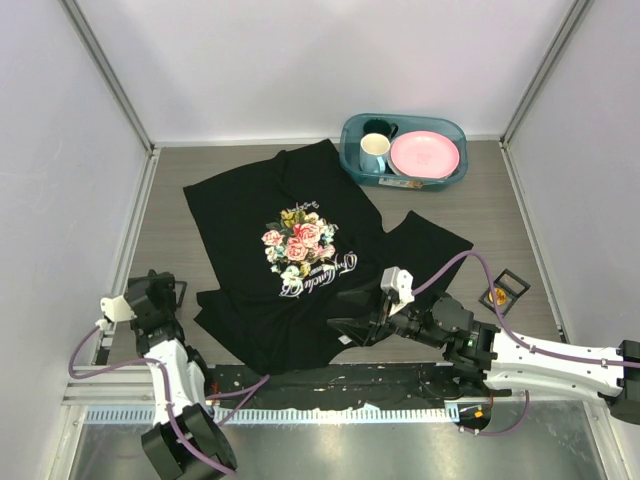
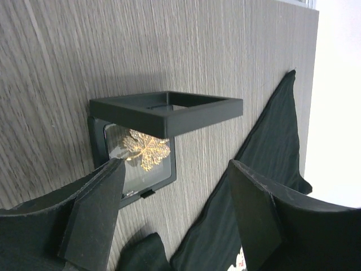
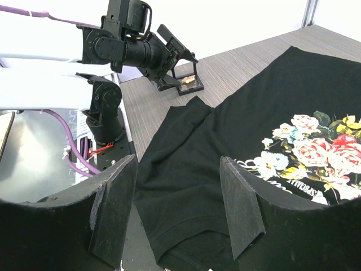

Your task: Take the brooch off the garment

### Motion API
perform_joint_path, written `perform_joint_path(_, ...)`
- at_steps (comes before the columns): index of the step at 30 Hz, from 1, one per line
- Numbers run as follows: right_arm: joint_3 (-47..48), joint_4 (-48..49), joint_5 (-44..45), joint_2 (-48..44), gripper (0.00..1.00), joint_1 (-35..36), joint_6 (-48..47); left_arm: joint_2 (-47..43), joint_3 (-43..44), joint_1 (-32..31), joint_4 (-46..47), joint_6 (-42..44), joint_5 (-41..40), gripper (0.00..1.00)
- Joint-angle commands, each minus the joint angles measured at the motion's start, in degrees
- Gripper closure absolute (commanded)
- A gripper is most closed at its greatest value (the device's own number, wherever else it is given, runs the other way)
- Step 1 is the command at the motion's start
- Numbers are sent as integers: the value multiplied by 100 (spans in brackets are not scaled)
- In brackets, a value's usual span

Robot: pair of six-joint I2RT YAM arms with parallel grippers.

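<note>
Top view: garment (image 1: 240, 210) lies flat, hem far, collar near the bases, long axis near-far w/ slight slant. Brooch (image 1: 497, 297) is only a tiny orange-yellow speck, facing unreadable. It sits inside an open black frame box (image 1: 512, 284), off the cloth, well right of R gripper (image 1: 345, 328), which is over the collar end.
L wrist: L gripper (image 2: 175, 169) wide, empty; shirt cut off at frame edge.
R wrist: fingers wide, nothing held, above shirt.

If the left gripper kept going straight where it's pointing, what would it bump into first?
Most likely the small black display case with a gold leaf inside. It sits right ahead, between the left gripper's open fingers. Its lifted lid looks nearest, though depth is hard to judge.
</note>
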Motion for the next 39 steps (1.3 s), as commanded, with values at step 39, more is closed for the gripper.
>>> perform_joint_path(39, 2517, -6865, 5517, -682, 12, -39, 3680, 910, 4254, -7119, -1563, 1939, 780, 10)
